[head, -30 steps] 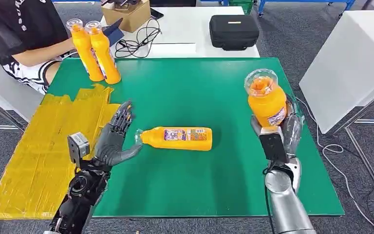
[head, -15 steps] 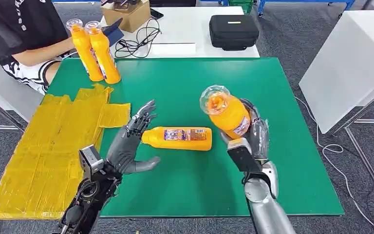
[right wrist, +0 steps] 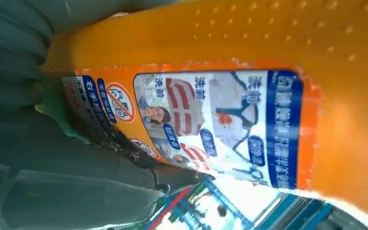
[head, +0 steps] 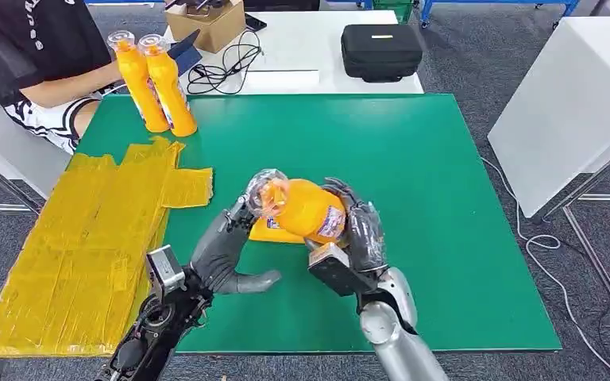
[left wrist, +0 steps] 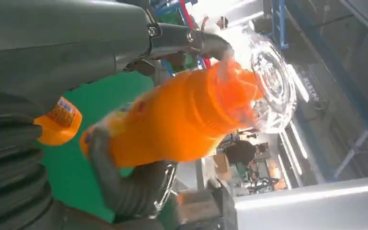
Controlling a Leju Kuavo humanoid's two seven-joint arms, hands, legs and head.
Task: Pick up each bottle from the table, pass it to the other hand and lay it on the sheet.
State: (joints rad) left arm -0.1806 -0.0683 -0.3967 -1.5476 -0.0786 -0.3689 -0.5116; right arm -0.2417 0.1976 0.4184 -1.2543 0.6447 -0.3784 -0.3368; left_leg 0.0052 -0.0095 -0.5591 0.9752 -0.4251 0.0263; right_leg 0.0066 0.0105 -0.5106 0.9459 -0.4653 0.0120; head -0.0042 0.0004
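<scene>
My right hand grips an orange bottle by its lower body, lifted over the middle of the green table and tilted so its clear cap points at my left hand. My left hand is spread beside the cap, fingers raised and thumb out, holding nothing. The left wrist view has the same bottle close in front of the left hand. Its label is pressed up against my right hand. A second orange bottle lies on the table, mostly hidden beneath the lifted one.
The crinkled yellow sheet covers the table's left side. Two more orange bottles stand at the far left corner next to a seated person. A black case and cables sit on the white table behind.
My right hand has carried the bottle leftward and lower, tipping it toward my left hand. The left hand has shifted right to meet the cap, over the lying bottle.
</scene>
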